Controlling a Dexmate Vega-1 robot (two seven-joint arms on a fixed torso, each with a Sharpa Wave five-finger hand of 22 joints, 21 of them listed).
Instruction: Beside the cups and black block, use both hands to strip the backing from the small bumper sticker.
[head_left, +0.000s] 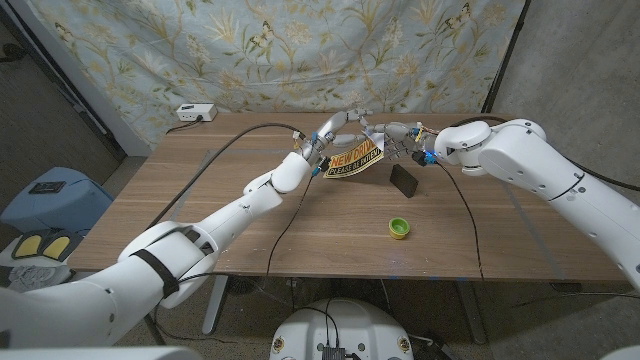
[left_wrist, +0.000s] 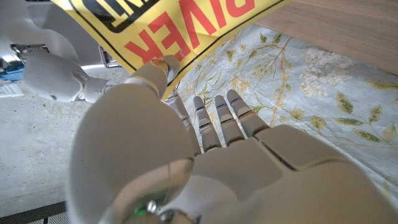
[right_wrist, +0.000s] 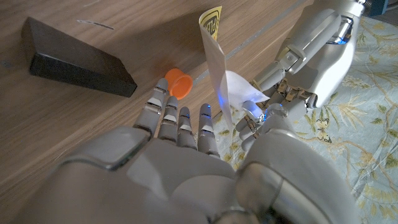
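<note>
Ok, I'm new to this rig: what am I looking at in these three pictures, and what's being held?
A two-armed robot stands at a wooden table. The wide picture comes from its head camera; the other two come from cameras on each wrist, looking along the palm of that hand. Both hands are raised over the table's far side, the left hand and right hand holding a yellow bumper sticker between them. On the table lie a black block, a green cup and, seen from the right wrist, an orange cup.
</note>
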